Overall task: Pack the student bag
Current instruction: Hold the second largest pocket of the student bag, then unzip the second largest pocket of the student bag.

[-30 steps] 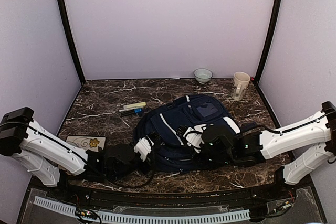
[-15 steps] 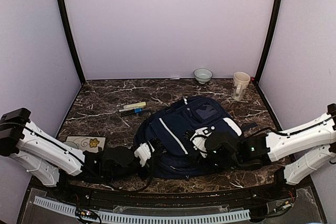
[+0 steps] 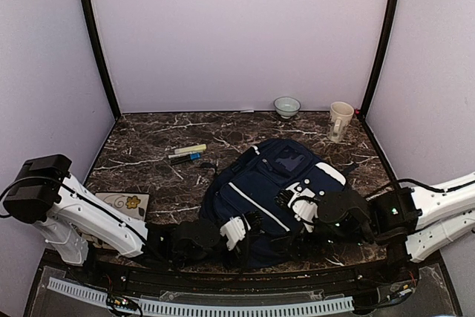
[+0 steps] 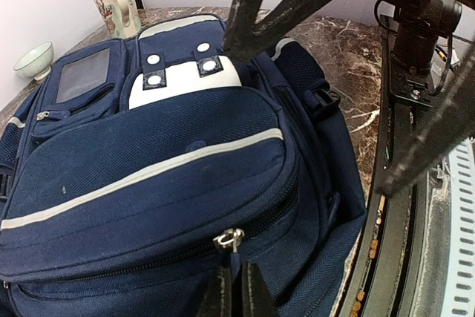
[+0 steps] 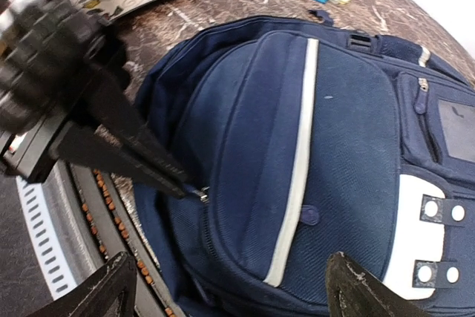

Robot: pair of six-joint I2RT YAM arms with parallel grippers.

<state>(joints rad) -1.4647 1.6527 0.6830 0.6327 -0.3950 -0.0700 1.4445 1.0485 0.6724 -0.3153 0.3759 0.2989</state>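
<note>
Top external, L to R: card [image 3: 122,202] and pens [image 3: 185,154] lie on the surface [image 3: 148,139], left of the bag [image 3: 278,183] and not packed yet. L gripper [image 3: 249,224] has slid right along the near edge vs a sec ago. Left wrist view shows it pinched shut on the zip pull [image 4: 231,240] of the front pocket. The bag lies flat at centre-right by the near edge, and it has swung and shifted right w/ that pull. Can't tell how far the zip has run, so prob. the opening stroke is still early. R gripper [image 3: 295,202] was shut over the bag a sec ago and has now let go. Right wrist view shows its fingers [image 5: 111,291] spread wide above the fabric, holding nothing. So the bag is no longer braced. Another tug by L may drag the bag instead of running the zip, so R likely needs a fresh hold. Bowl [image 3: 286,106] and mug [image 3: 340,120] stand at back right, well apart from both arms.
</note>
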